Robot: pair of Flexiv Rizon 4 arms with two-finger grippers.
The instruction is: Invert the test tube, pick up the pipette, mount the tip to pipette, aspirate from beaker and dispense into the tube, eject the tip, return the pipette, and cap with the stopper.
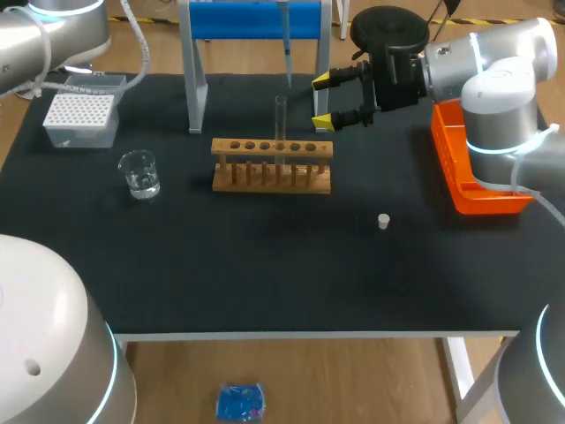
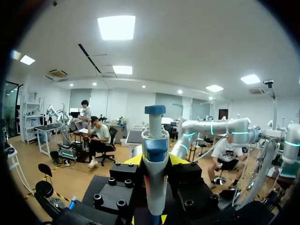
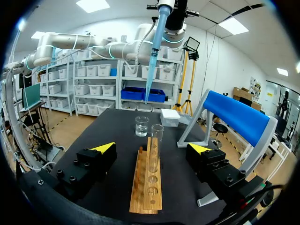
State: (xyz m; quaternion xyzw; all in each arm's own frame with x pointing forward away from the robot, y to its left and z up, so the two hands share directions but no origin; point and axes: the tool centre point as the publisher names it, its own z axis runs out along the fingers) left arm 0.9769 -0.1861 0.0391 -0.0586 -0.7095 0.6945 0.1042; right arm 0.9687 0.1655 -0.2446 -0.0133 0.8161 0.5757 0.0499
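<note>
In the head view, our right gripper (image 1: pixel 323 101) is spread open and empty at the upper right of centre. It sits just beside the right end of the light wooden test tube rack (image 1: pixel 272 165) and touches nothing. The clear glass test tube (image 1: pixel 281 119) stands upright in that rack. The slim blue-and-white pipette (image 1: pixel 287 42) hangs above it at the top edge.

We judge this to be the dispensing step. We should keep the tip plumb, lower it straight into the tube's mouth and stay off the rim. The blue-topped metal stand (image 1: pixel 256 19) is close behind the pipette, so the free room is toward the lower frame. The clear glass beaker (image 1: pixel 139 173) at the left and the small white stopper (image 1: pixel 383 221) at the lower right are well apart from this.

In the left wrist view, our left gripper (image 2: pixel 155 161) is clenched on the pipette (image 2: pixel 155 140). The table is out of sight, so we cannot check alignment here.

In the right wrist view, the rack (image 3: pixel 147 183) runs ahead between the open fingers of the right gripper (image 3: pixel 152 150), apart from both. The tube (image 3: pixel 157 140) stands partway along the rack, with the beaker (image 3: pixel 142 125) beyond it. The pipette (image 3: pixel 154 51) hangs above both. We cannot tell whether its tip holds liquid.
</note>
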